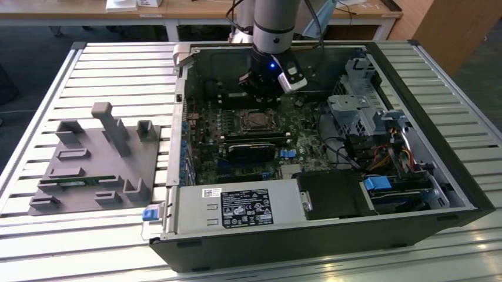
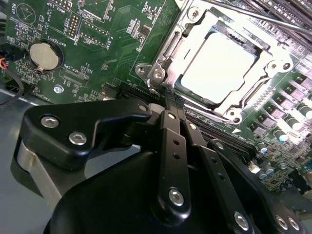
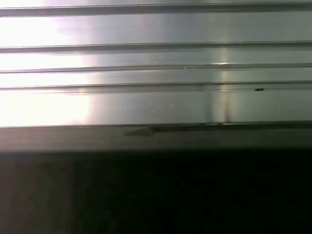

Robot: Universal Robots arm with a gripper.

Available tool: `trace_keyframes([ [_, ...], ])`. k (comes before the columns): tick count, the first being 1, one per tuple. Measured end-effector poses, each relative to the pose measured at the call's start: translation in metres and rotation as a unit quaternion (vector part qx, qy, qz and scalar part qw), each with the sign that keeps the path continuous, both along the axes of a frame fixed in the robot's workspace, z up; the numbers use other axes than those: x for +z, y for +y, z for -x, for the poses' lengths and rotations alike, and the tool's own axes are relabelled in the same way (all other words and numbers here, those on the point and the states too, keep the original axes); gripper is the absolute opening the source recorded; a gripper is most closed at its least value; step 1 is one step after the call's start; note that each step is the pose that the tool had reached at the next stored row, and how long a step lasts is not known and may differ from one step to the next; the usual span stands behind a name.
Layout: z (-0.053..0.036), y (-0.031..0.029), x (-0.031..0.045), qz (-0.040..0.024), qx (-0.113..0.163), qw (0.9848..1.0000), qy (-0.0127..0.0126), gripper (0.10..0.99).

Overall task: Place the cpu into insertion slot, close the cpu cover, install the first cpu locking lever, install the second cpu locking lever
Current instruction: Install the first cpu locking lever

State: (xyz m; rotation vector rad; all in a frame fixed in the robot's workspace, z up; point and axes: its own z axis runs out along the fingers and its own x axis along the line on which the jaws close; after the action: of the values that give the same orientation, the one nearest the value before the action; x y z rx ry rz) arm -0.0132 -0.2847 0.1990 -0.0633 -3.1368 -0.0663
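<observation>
In the second wrist view the cpu [image 2: 219, 66] lies flat in the insertion slot [image 2: 161, 73], its pale face showing. The cpu cover [image 2: 251, 95] lies down around it as a silvery frame. A thin metal lever rod [image 2: 248, 15] runs along the far side of the socket. My gripper [image 2: 163, 105] sits just short of the socket's near corner, its black fingers [image 2: 171, 141] drawn together with nothing between them. In the exterior view the gripper [image 1: 263, 94] hangs inside the open computer case, just behind the socket [image 1: 253, 120].
On the motherboard a black card [image 1: 251, 150] lies in front of the socket, and a coin battery [image 2: 43, 54] sits off to one side. The power supply [image 1: 235, 208] and drive cages [image 1: 353, 111] crowd the case. A grey fixture [image 1: 94, 158] stands on the slatted table [image 3: 156, 105].
</observation>
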Motion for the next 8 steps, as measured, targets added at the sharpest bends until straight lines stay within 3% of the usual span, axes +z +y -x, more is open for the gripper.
trace_keyframes([
  [6,0.0000,0.0000,0.0103,0.0000,0.000,1.0000,0.0000,0.106],
  [8,0.0000,0.0000,0.0107,-0.0001,0.000,1.0000,-0.0001,0.106],
])
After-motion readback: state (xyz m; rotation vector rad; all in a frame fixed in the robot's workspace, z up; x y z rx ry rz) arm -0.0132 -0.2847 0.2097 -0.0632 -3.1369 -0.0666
